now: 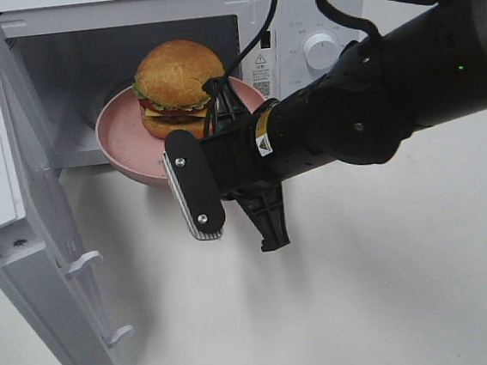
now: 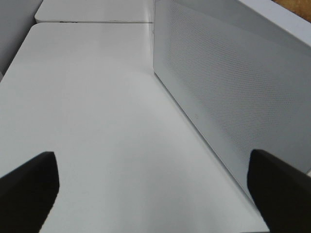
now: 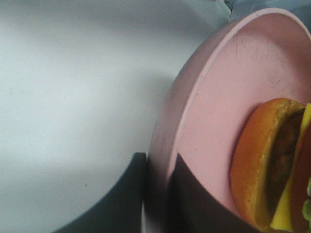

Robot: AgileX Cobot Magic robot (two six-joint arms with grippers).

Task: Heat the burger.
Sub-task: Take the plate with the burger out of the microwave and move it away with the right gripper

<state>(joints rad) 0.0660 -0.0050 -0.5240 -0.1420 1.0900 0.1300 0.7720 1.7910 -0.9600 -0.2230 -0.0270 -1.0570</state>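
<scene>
The open microwave door [image 1: 47, 253] at 8 o'clock flanks the right tool [image 1: 229, 123], clamped on the pink plate [image 1: 123, 138] carrying the burger [image 1: 178, 85]; the left tool [image 2: 155, 194] gapes wide.

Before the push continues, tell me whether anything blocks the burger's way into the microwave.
Nothing visible does. The white microwave's door is swung wide open, and the round pink plate carrying the tall golden-bun burger already sits partly in the opening, its rim pinched by the right gripper.

The burger [image 1: 180, 85] shows a golden-brown bun, green lettuce, red tomato and yellow cheese on a pink plate [image 1: 123, 138]. The microwave [image 1: 17, 161] and surface [image 1: 366, 291] are white; the right gripper [image 1: 220, 120] is black.
</scene>
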